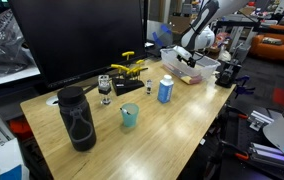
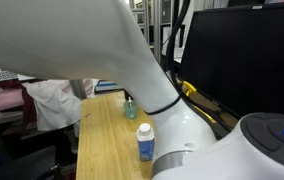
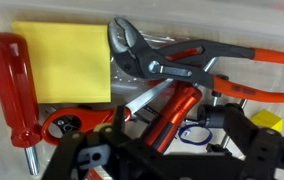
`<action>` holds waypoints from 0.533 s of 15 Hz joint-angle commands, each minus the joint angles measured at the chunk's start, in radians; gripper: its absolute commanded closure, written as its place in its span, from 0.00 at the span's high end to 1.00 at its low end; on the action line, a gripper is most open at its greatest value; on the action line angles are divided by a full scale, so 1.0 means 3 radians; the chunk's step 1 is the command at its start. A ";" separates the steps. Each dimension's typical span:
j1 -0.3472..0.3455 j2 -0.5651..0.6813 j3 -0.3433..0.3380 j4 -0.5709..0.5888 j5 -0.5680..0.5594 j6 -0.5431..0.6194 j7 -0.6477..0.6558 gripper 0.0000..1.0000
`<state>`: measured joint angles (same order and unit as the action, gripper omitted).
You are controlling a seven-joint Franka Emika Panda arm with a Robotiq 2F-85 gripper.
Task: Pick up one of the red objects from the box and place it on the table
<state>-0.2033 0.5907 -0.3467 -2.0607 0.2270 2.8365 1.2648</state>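
In the wrist view I look down into the clear box point(image 3: 232, 20). It holds a red-handled screwdriver point(image 3: 12, 85), red-handled pliers point(image 3: 182, 60), a small red piece point(image 3: 67, 125) and a shiny red cylindrical handle point(image 3: 177, 112). My gripper point(image 3: 167, 138) is open above the tools in the box, with the shiny red handle below its fingers. The fingers do not touch it. In an exterior view the gripper point(image 1: 187, 55) reaches into the box point(image 1: 207, 68) at the far end of the wooden table point(image 1: 172, 125).
A yellow pad point(image 3: 62, 60), a blue rubber band point(image 3: 194, 132) and a small yellow piece point(image 3: 267, 120) also lie in the box. On the table stand a black bottle point(image 1: 77, 120), a teal cup point(image 1: 129, 116), a small blue-and-white bottle point(image 1: 166, 90), a glass point(image 1: 105, 90) and yellow pieces point(image 1: 127, 68).
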 commanded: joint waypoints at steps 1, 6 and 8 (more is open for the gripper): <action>0.0019 0.0012 -0.0021 0.0016 0.0039 -0.0012 -0.0031 1.00; 0.0017 0.0077 -0.0061 0.0059 0.0059 0.0025 0.0045 1.00; 0.0003 0.0127 -0.0082 0.0083 0.0079 0.0039 0.0095 1.00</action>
<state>-0.2037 0.6011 -0.3606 -2.0590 0.2272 2.8369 1.2777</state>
